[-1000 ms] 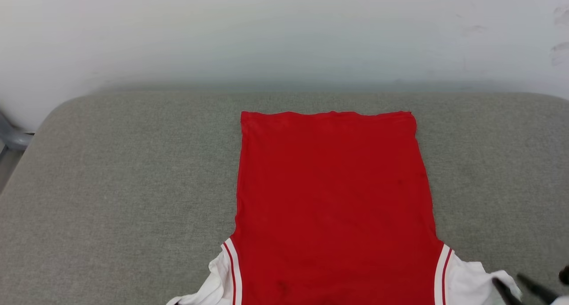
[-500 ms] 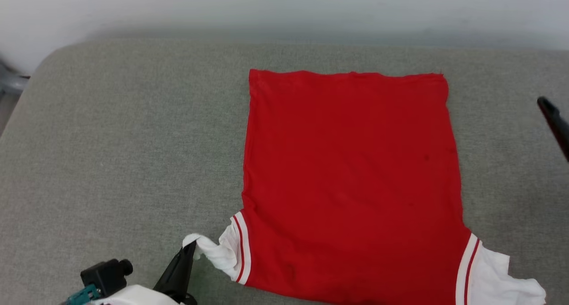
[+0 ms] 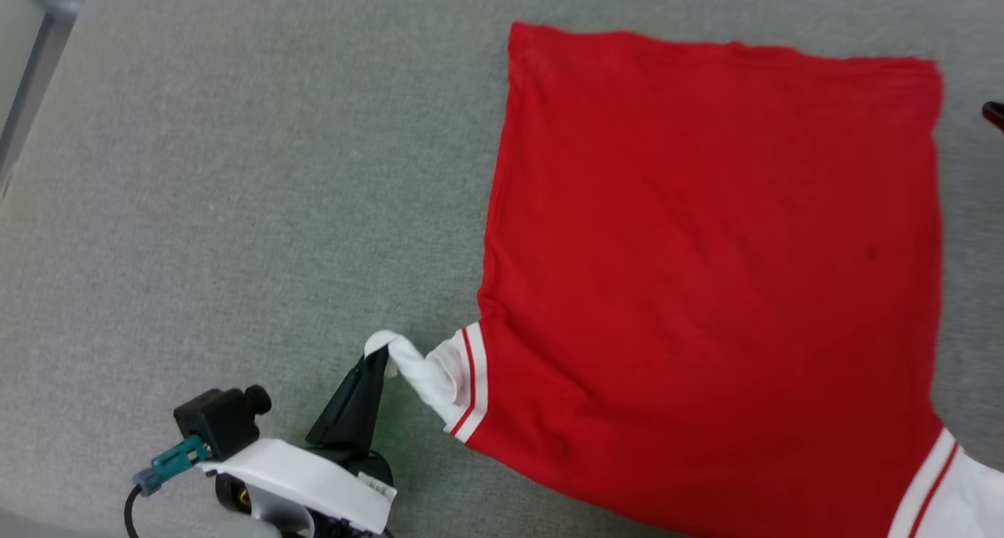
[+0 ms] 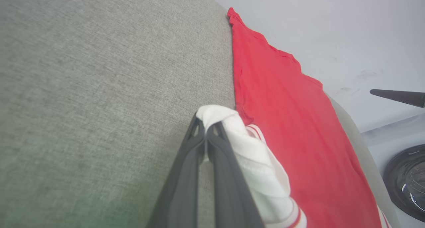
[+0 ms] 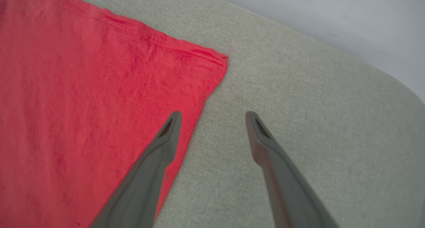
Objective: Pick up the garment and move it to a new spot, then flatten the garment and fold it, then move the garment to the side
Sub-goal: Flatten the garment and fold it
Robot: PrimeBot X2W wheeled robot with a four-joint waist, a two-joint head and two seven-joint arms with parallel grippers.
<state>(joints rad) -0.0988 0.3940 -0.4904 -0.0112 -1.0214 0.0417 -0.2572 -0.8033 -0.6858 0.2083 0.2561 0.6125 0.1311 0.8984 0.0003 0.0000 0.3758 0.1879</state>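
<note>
While the left claw (image 3: pixel 380 359) pinches a sleeve (image 3: pixel 427 375) of the shirt (image 3: pixel 706 248), spread flat toward the bench's (image 3: pixel 235 169) far edge, the right claw (image 5: pixel 212 116) gapes empty at its hem corner; a one-sided tug could rumple it.

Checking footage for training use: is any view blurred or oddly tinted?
Head view: red jersey T-shirt with white sleeves smeared along its right edge; green tint on the grey fabric cushion by the left gripper. Right wrist view: right gripper soft, weave crisp.
</note>
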